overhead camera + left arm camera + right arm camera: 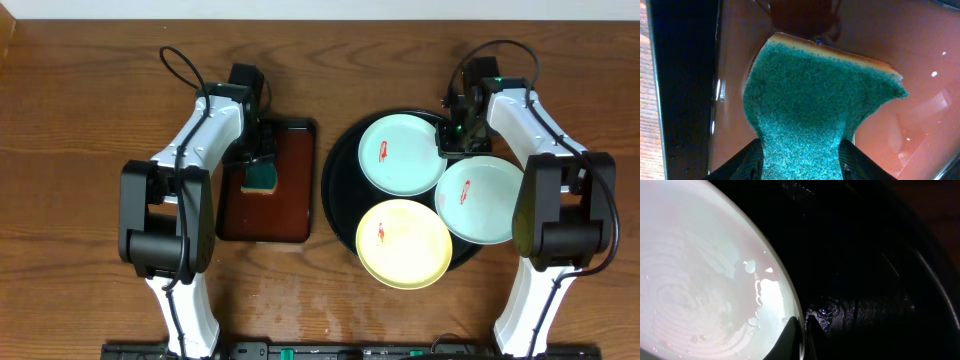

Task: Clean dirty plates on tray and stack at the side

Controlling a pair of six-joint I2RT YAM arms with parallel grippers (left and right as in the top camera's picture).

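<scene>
Plates first: 3 small round glossy ones sit on the big round shiny black tray (338,185). There's the pale back mint plate (402,152), the right mint plate (480,198) poking out past the rim, and the pale yellow plate (404,243) in front. The right gripper (802,330) is pinched onto the back mint plate's wet edge. The left gripper (800,162) squeezes a scratchy green sponge (815,110) with tan foam backing, over the smaller brown rectangular tray (295,205).

You have bare table (300,300) nearside of both trays and a narrow strip between brown tray (290,225) and black tray (335,190); plates (403,243) crowd the latter; the right arm (520,115) overhangs its far-right rim.
</scene>
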